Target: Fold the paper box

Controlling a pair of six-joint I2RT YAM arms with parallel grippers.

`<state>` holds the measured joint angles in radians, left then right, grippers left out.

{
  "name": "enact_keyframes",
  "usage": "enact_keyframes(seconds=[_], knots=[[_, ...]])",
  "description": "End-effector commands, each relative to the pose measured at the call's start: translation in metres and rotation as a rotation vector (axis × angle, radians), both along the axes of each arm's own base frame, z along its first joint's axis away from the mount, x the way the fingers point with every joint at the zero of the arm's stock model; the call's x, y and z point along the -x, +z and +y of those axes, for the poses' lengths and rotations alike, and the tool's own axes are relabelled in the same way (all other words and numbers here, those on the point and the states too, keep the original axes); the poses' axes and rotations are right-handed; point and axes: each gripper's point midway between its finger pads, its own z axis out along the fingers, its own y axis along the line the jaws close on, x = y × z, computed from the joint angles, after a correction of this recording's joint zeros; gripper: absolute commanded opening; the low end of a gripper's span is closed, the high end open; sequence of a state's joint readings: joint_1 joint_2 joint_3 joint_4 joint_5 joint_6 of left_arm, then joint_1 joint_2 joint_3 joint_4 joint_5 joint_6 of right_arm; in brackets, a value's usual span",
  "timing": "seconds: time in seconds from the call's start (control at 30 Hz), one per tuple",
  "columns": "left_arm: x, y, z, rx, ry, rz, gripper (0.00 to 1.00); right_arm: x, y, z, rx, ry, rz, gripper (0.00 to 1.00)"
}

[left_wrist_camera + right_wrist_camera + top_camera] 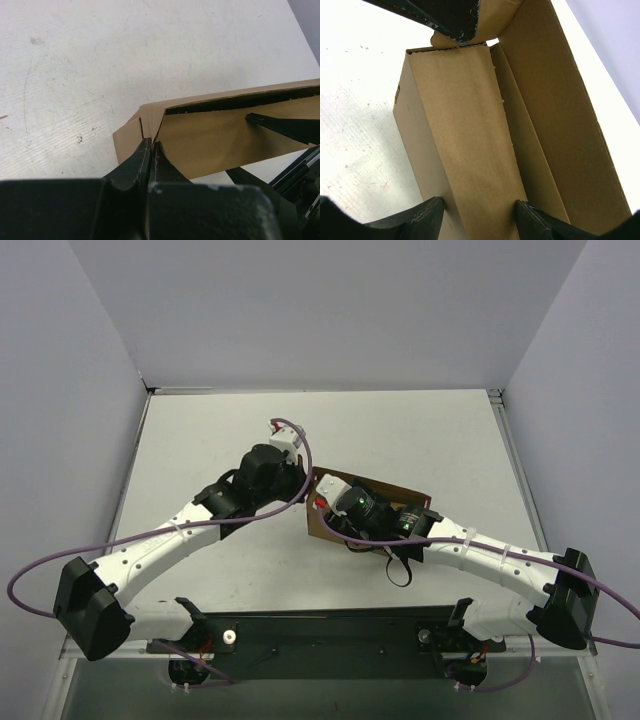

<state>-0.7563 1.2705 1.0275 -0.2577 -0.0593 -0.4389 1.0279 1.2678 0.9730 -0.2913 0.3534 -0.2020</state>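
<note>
- The table [220,430] is white and scuffed, with grey walls on its left, far and right sides.
- A purple cable [40,565] loops out past the table's left edge, at the left arm's base.
- The left arm [170,535] reaches from the near left corner towards the middle of the table.
- The left gripper [151,145] is closed. Its black fingertips [135,162] pinch the thin cardboard at the box's left end, where a small flap folds round the corner.
- The paper box [403,492] is plain brown corrugated cardboard and is held up off the table just right of the middle. From above it is mostly hidden under the right wrist. It is part folded: the long far wall stands up, and a folded panel lies along the inside beside it.
- The right gripper [479,210] has its jaws wide apart, closed across that folded panel. One fingertip [427,212] lies against each long side of the panel.
- In the left wrist view, one right finger shows as a thin black bar over the box's inner face.
- The right arm [490,555] comes in from the near right corner and meets the left arm over the box.
</note>
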Motion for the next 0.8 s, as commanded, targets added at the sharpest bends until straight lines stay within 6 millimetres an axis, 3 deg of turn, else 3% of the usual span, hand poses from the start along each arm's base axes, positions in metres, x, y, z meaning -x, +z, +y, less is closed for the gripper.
enact_keyframes(seconds=[0.0,0.27,0.53,0.77], knots=[[0.023,-0.029,-0.001,-0.004,-0.039,0.104,0.00,0.023,-0.039,-0.023,0.110,-0.013,0.146,0.57],[0.036,-0.057,0.012,-0.041,-0.018,0.163,0.00,0.023,-0.038,-0.024,0.108,-0.015,0.141,0.57],[0.032,-0.075,0.046,-0.187,0.080,0.139,0.00,0.024,-0.035,-0.023,0.096,-0.015,0.135,0.57],[0.039,-0.082,0.045,-0.214,0.053,0.145,0.00,0.023,-0.034,-0.024,0.098,-0.012,0.129,0.57]])
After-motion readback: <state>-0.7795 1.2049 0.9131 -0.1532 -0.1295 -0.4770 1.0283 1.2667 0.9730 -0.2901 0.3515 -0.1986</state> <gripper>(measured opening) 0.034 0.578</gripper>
